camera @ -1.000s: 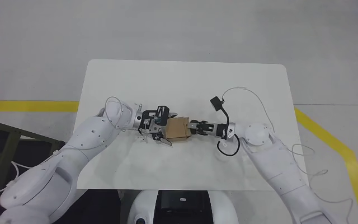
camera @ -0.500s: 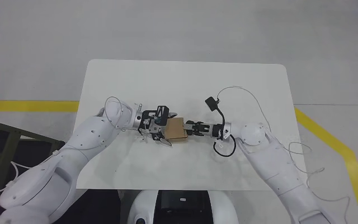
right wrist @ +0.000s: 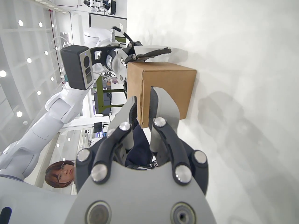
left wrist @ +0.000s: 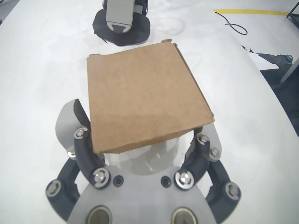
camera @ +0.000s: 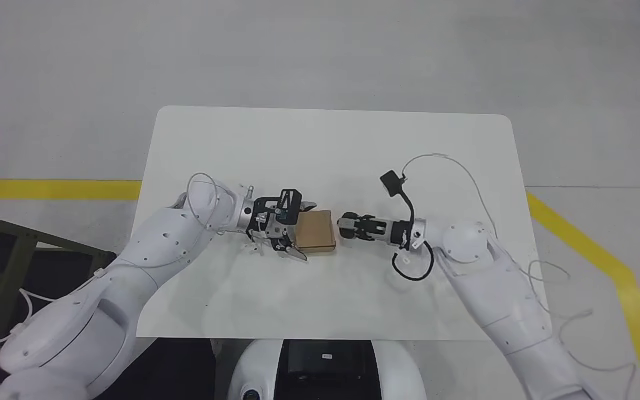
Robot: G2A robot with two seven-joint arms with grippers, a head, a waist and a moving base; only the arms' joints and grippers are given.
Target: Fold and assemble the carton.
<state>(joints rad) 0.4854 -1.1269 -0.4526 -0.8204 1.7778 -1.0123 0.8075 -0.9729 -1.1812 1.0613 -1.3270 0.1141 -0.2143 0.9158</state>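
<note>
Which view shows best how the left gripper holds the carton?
Left wrist view: the carton sits between the two fingers of the left gripper, one against each side wall. The top view shows that grip small, from above. The right wrist view shows one finger lying along the carton's far side.

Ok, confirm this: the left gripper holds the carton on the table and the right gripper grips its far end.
No. The right gripper grips nothing: the left wrist view shows it short of the carton, with table between. The left gripper does hold the carton.
</note>
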